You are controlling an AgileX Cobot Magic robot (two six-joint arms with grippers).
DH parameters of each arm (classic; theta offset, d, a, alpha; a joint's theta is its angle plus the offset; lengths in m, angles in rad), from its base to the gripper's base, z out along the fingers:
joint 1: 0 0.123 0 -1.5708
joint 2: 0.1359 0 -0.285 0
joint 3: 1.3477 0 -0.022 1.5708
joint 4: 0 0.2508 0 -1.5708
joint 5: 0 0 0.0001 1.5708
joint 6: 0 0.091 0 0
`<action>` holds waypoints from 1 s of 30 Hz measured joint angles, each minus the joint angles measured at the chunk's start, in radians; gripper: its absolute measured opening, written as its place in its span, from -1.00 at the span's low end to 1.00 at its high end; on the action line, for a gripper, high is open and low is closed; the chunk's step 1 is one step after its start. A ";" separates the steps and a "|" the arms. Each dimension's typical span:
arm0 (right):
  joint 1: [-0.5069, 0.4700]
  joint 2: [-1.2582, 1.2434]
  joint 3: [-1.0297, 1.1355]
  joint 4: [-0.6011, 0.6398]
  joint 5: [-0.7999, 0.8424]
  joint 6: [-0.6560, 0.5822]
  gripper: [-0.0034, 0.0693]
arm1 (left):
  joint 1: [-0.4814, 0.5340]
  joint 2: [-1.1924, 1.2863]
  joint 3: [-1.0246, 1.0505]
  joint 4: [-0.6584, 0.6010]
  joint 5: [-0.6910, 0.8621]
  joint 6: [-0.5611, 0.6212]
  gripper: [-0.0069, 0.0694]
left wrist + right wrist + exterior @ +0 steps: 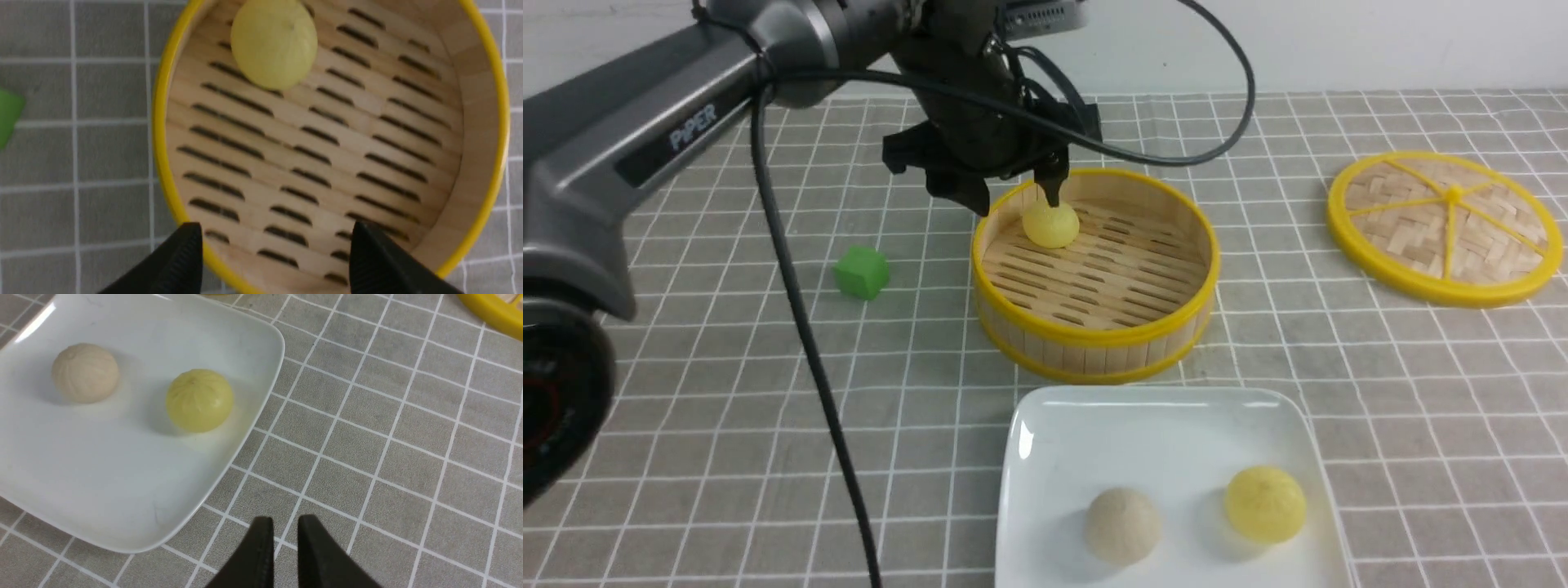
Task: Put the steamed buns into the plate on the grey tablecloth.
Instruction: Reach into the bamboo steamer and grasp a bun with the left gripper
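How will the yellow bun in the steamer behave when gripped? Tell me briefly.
The yellow bun is likely soft: its pleated dome looks doughy, so a hard squeeze may dent it. Domed and sitting flat on the steamer basket slats, it probably won't roll.

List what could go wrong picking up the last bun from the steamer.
1. The last bun sits near the steamer wall, and the open left gripper fingers seem to straddle its yellow rim. Descending could hit the rim and shift the steamer.
2. The plate already holds a beige bun and a yellow bun. A careless drop may knock them.
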 joint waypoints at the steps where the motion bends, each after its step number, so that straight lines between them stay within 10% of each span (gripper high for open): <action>1: 0.000 0.000 0.000 0.000 0.000 0.000 -0.59 | 0.000 0.034 -0.041 0.000 -0.008 0.018 0.45; 30: 0.000 0.000 0.000 0.003 -0.001 0.000 -0.50 | -0.011 0.337 -0.165 0.145 -0.226 0.095 0.00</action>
